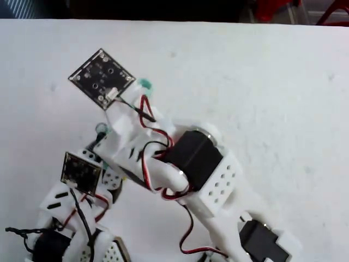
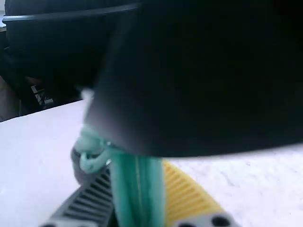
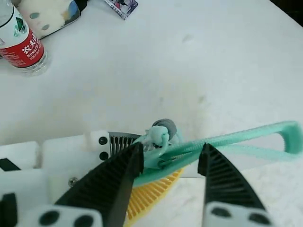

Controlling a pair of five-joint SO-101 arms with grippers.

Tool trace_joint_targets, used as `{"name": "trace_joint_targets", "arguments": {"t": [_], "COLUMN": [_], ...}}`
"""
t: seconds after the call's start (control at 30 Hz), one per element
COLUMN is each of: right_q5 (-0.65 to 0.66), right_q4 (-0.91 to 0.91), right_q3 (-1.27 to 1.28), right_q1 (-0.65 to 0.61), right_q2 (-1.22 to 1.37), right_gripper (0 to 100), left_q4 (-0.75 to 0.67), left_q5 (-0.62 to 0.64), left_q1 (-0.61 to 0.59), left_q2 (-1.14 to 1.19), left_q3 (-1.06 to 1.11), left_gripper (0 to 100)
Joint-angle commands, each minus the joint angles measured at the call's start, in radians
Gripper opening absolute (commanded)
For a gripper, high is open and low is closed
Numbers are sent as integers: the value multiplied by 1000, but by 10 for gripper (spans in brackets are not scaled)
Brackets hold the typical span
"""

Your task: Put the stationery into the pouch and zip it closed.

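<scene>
Left end effector (image 2: 128,172): one dark grey ribbed finger, one yellow ribbed finger, pinched together on a mint-green rubbery strap loop (image 2: 137,189) that runs out between them.
Right end effector (image 3: 171,153): black ribbed fingers are apart, one on each side of the strap, and neither looks to be squeezing it.
Strap: from overhead its far end (image 1: 144,84) peeks out upper left of centre, right beside the square camera board on the right arm's wrist. The rest sits under the two arms, so I honestly can't tell if there's a pouch body attached.
Bead: a small grey round bead (image 3: 164,126) sits where the strap knots up, right at the left end effector's tips; overhead it's left of centre (image 1: 101,129).
Worktop: white worktop (image 1: 262,82).
Off to the side: a clear plastic bottle with a red label (image 3: 19,40), well apart from both end effectors.
</scene>
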Motion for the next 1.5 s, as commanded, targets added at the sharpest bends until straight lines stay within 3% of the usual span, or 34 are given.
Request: {"name": "trace_joint_targets", "arguments": {"t": [0.0, 0.2, 0.37, 0.8, 0.93, 1.47], "right_q5": [18, 26, 123, 245, 249, 244], "right_q4": [-13, -33, -58, -62, -74, 41], "right_q3": [-31, -26, -21, -46, -81, -57], "right_q1": [18, 48, 48, 226, 231, 242], "right_q2": [30, 51, 53, 41, 45, -84], "right_gripper": [192, 178, 11, 18, 18, 23], "left_q4": [-17, -17, -17, 123, 161, 166], "left_q5": [-12, -12, -12, -15, -72, -77], "left_q1": [-1, -1, -1, 110, 163, 159], "left_q2": [-4, -4, -4, -4, -4, -4], "left_q3": [-32, -31, -35, -147, -180, -175], "left_gripper": [21, 21, 21, 21, 20, 21]}}
